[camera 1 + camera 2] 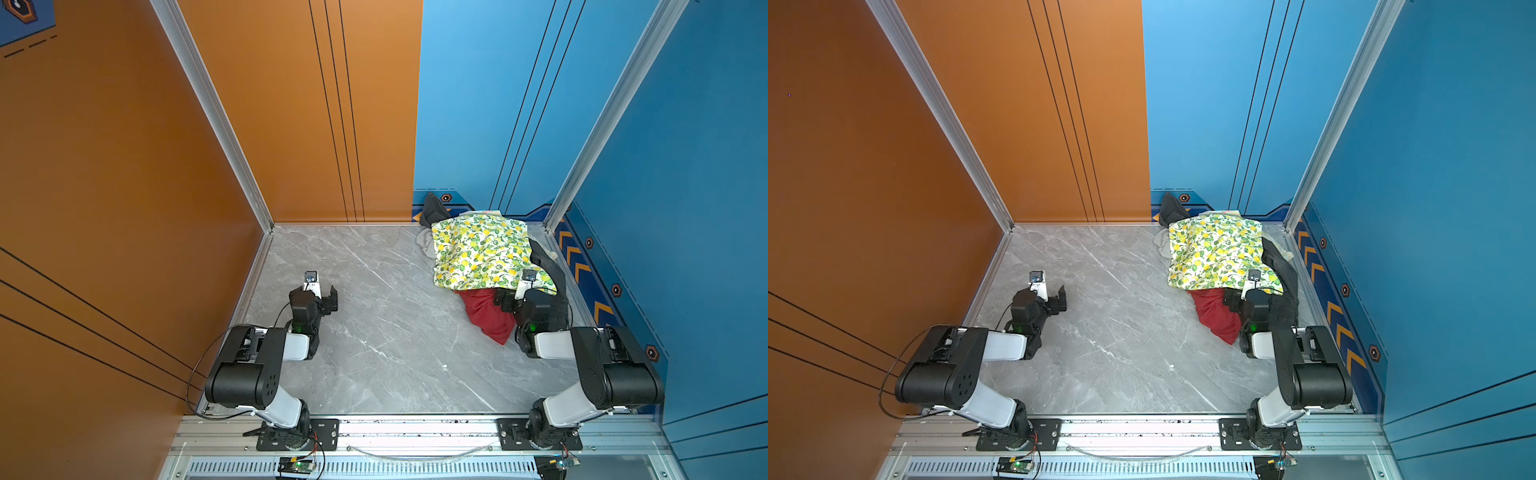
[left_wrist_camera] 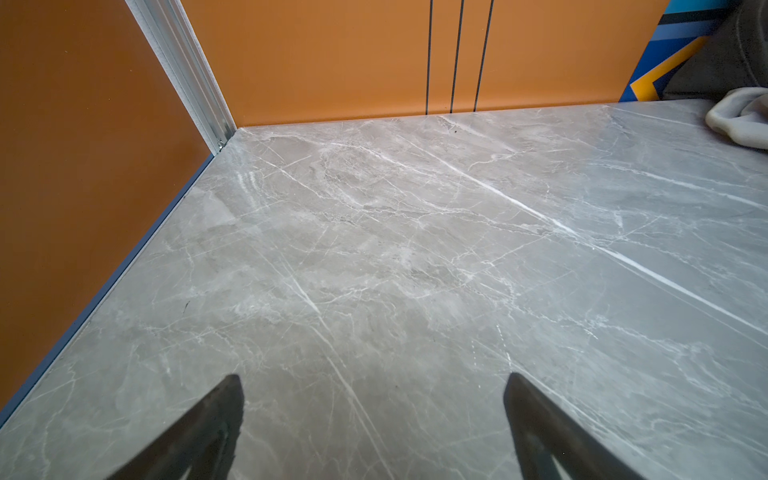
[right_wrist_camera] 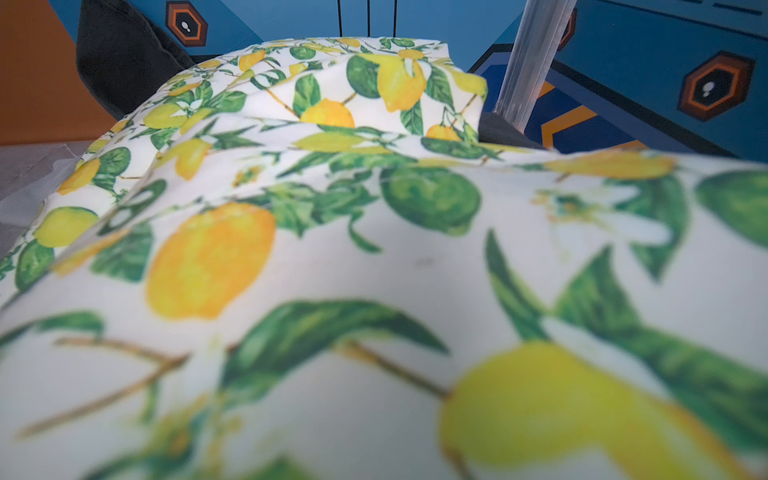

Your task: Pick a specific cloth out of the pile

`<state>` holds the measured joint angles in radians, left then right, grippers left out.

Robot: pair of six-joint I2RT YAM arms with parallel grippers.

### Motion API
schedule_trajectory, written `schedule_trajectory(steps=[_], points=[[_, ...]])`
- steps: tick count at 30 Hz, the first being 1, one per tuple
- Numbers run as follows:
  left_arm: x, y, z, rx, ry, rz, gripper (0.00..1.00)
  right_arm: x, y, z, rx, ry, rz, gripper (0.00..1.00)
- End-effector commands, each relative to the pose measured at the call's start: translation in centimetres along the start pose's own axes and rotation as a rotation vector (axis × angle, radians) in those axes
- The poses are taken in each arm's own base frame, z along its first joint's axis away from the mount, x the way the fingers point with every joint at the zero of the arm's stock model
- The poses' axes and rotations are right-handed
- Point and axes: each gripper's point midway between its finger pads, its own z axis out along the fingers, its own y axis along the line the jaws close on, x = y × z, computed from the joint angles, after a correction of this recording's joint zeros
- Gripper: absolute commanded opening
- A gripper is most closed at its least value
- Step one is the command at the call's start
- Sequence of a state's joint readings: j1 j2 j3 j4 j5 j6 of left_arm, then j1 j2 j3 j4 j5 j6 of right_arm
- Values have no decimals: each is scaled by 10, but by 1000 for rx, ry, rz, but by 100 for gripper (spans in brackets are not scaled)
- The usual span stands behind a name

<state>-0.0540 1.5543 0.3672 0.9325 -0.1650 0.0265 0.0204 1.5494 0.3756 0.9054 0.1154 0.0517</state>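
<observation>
The pile (image 1: 482, 232) lies in the back right corner in both top views, with a lemon-print cloth (image 1: 1217, 249) spread over it. The deep-red cloth (image 1: 484, 313) (image 1: 1214, 311) sticks out from under its near edge onto the grey marble table (image 1: 395, 332). My right gripper (image 1: 510, 296) is at that edge, beside the red cloth. The lemon print fills the right wrist view (image 3: 374, 270) and hides the fingers. My left gripper (image 2: 374, 376) (image 1: 322, 293) stands open over bare marble at the left, with nothing in it.
Dark cloth shows at the pile's back (image 1: 432, 208) and along its right side (image 1: 548, 266). A pale grey piece (image 1: 424, 241) (image 2: 739, 120) pokes out on the left of the pile. Orange walls close the left and back, blue walls the right.
</observation>
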Motion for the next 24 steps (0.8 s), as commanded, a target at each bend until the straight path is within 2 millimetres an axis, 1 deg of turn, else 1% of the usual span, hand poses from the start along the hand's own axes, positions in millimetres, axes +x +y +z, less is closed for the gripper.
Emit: schedule_trajectory(steps=[1,10,15,20,24], points=[[0,2,3,-22,9,-1,98,0,3,0,-10,1,4,100],[0,1,-1,-48,-4,15,98,-2,3,-3,-11,-8,5,100],[-1,1,-1,-49,-7,15,98,-10,-1,-8,11,-16,11,100],[-1,0,-2,-45,-8,22,98,-18,-9,-15,75,-10,17,100],[-6,1,0,-38,5,16,98,-23,-20,-25,145,65,32,100]])
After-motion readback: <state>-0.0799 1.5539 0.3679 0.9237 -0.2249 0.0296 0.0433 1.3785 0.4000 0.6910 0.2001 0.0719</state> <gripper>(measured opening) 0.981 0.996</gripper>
